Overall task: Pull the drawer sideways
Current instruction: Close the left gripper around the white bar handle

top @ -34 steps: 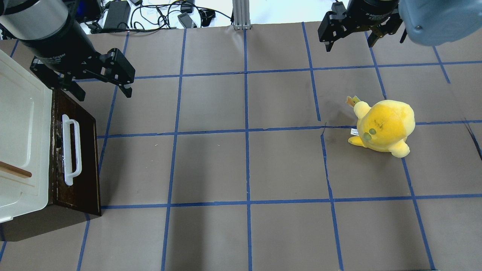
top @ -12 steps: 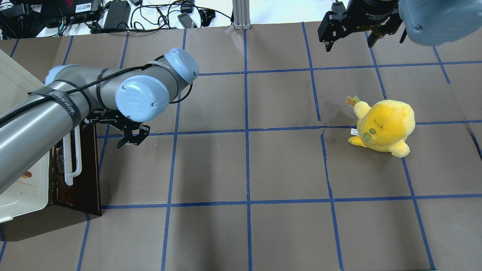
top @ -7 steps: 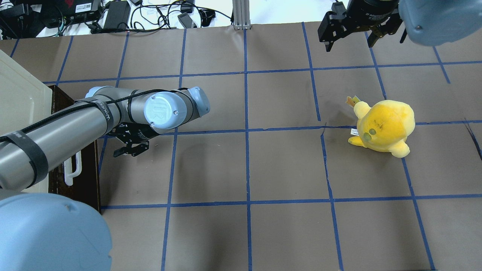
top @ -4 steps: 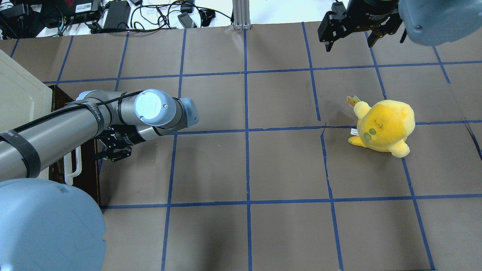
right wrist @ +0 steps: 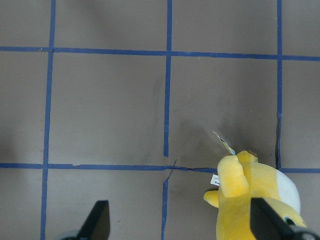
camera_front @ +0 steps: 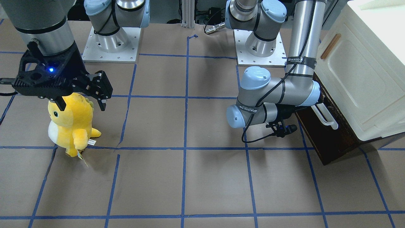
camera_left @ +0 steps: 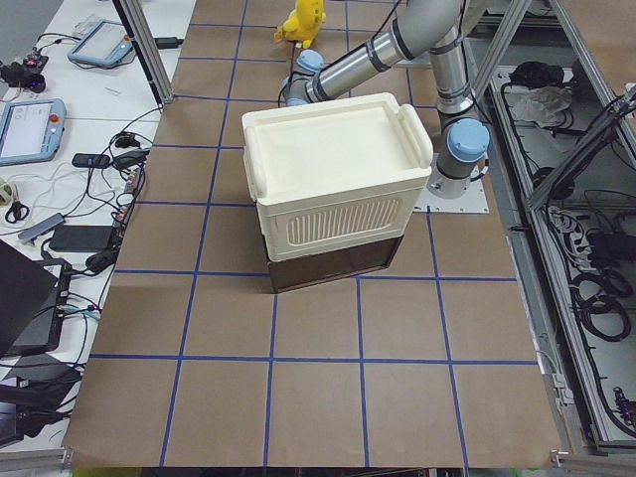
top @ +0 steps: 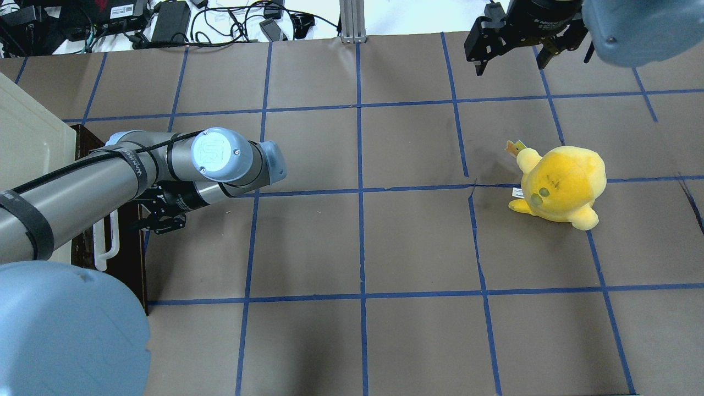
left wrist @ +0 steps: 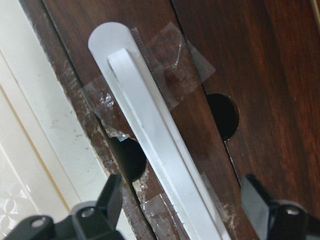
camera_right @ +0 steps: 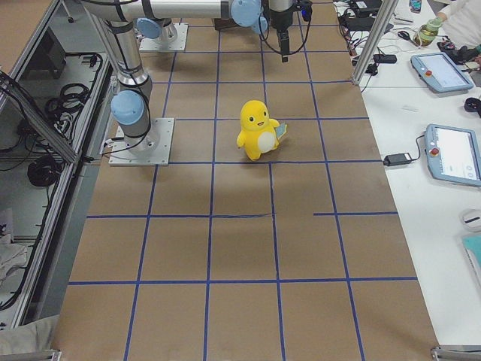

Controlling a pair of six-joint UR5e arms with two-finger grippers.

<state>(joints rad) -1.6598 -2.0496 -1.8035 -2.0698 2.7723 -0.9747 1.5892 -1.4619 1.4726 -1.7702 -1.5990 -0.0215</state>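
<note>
Left jaws apart, one finger (left wrist: 111,200) on each side of white bar handle (left wrist: 150,135), not closed on it. Left arm low, forearm about level, wrist bent toward drawer (camera_front: 330,142) at desk (top: 418,247) end on robot's left, under cream cabinet (camera_front: 357,72). Drawer front dark brown wood, worn; handle smooth, flat, taped at end. Right jaws apart, raised above desk near yellow plush toy (camera_front: 71,122), holding nothing.

A robotics laboratory is indicated by teach pendants (camera_left: 28,131) at upper left, cables (top: 236,11) along the top edge, and the tape-gridded counter (top: 418,242).
</note>
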